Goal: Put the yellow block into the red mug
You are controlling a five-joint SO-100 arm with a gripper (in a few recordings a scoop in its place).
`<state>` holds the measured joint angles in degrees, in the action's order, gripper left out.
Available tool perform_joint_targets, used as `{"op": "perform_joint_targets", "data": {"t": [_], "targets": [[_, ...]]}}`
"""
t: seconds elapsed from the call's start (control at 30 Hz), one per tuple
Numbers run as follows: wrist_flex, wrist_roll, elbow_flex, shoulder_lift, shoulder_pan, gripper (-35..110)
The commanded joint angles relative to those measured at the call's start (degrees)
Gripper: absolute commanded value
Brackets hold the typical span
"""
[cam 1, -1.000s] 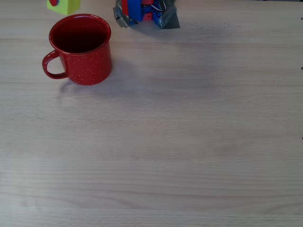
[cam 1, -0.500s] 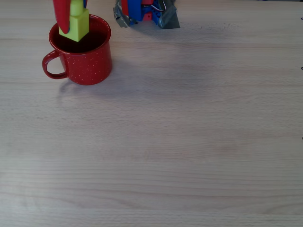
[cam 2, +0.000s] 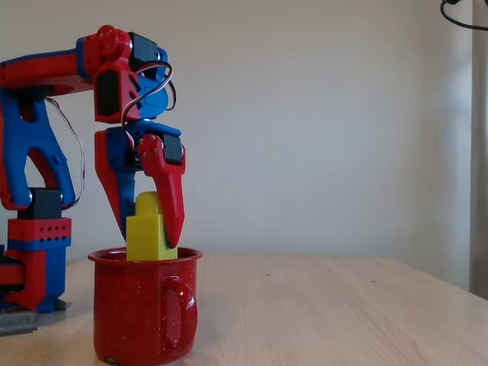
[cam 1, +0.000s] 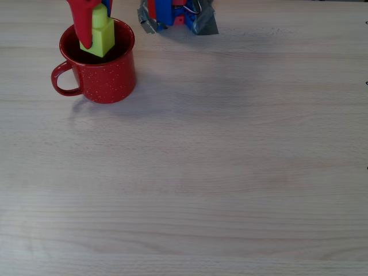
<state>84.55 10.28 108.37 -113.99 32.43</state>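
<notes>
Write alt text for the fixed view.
A red and blue robot arm's gripper holds the yellow block at the rim of the red mug, which stands on a light wooden table before a pale wall.

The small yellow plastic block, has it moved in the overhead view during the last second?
Yes. The yellow block moved from beyond the red speckled mug's rim to over its opening, held by the gripper.

The red mug [cam 1: 99, 60] is sitting near the table's [cam 1: 230, 172] back left corner in the overhead view, its mouth taken up by the gripper [cam 1: 94, 26] and yellow block [cam 1: 99, 35]. The arm's base [cam 1: 175, 16] is standing just right of it, leaving the remaining table wide open.
</notes>
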Motion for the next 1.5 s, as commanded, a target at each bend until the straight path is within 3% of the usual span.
{"op": "perform_joint_targets", "data": {"t": [0.0,0.07,0.23,0.33,0.8,0.97,1.1,1.47], "targets": [[-0.3,1.2,-0.9,-1.4,0.3,0],[-0.4,1.8,-0.5,-1.3,0.4,2],[-0.4,1.9,0.1,-1.2,0.8,29],[-0.4,1.9,0.1,-1.2,0.8,37],[-0.9,1.9,0.0,-1.2,0.5,40],[-0.6,1.9,-0.9,-1.2,0.2,35],[-1.3,1.7,-2.2,-1.2,-0.4,4],[-9.8,-3.7,-5.9,-1.2,-7.1,0]]}}
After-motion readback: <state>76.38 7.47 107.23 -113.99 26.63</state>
